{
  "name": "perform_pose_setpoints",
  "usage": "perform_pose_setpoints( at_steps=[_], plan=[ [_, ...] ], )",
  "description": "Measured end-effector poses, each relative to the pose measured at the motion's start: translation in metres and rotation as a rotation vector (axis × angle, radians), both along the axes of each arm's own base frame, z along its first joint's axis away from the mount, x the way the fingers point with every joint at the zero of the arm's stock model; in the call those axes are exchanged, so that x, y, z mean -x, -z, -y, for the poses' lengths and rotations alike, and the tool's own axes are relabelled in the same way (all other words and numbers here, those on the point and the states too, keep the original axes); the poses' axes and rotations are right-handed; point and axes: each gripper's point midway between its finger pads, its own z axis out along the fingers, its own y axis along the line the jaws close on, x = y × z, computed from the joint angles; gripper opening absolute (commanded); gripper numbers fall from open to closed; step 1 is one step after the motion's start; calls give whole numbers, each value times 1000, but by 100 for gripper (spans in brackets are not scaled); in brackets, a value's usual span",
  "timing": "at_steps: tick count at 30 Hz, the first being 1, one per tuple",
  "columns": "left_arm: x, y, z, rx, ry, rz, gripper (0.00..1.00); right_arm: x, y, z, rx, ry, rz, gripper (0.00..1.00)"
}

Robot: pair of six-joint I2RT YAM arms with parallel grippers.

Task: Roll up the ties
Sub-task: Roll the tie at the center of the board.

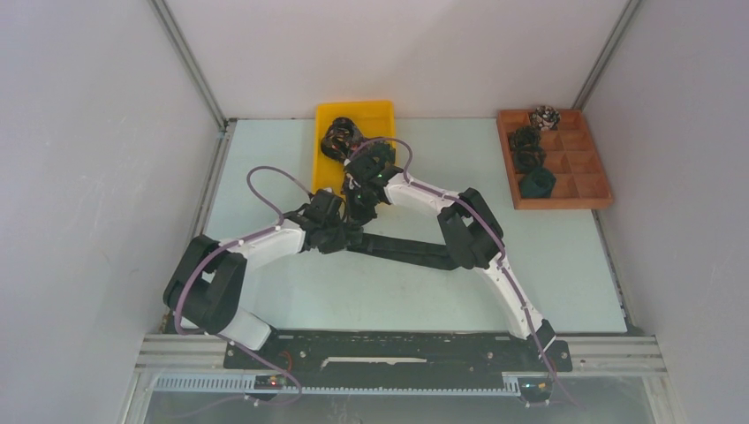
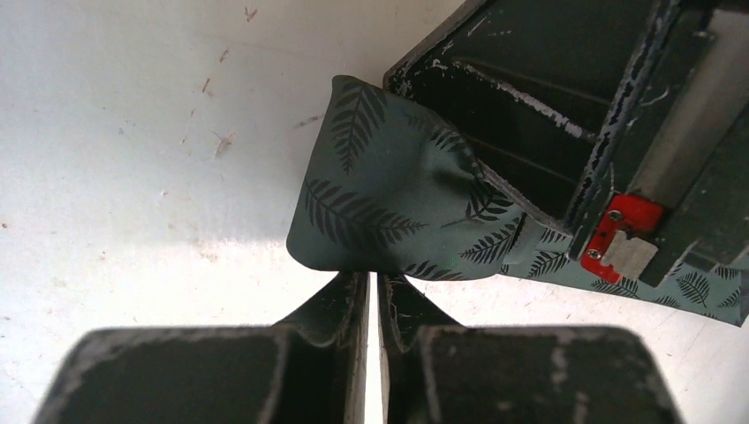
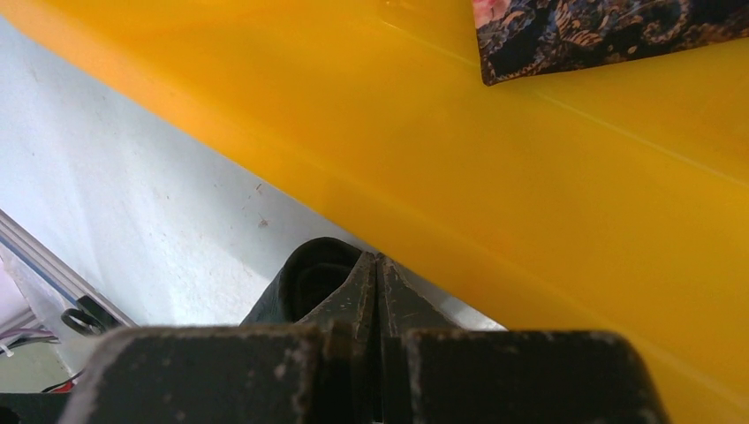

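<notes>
The fern-print tie (image 2: 389, 203) is pinched at its edge by the jaws of the left gripper (image 2: 372, 276). The right gripper (image 3: 378, 262), jaws pressed together, is crowded by the yellow tray (image 3: 530, 177) at upper right.

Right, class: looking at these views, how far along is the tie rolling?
Done: four rolled ties sit in the wooden box. In hand: a fern-print tie lies across the table, its tip pinched by the left gripper, the right gripper on it, no roll formed yet. Left: this one, plus the bundled ties in the yellow tray.
</notes>
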Motion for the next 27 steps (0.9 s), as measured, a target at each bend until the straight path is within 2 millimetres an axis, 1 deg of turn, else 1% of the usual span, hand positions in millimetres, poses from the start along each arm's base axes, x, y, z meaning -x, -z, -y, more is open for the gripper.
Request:
perform_pose_setpoints(
  at_steps=[9, 13, 17, 22, 26, 27],
  plan=[
    [-1, 1, -3, -17, -9, 6, 15, -1, 0, 1, 0, 3, 0, 0],
    [0, -2, -5, -25, -3, 9, 20, -4, 0, 3, 0, 12, -2, 0],
    [4, -11, -9, -22, 2, 39, 23, -6, 0, 6, 2, 18, -3, 0],
    [12, -25, -18, -28, 11, 83, 30, -8, -3, 9, 10, 23, -8, 4],
    [13, -39, -24, -40, 15, 128, 35, -18, -10, 17, 16, 44, 2, 7],
    [13, -42, -26, -45, 17, 136, 38, -21, -13, 20, 17, 51, 6, 8]
  ],
)
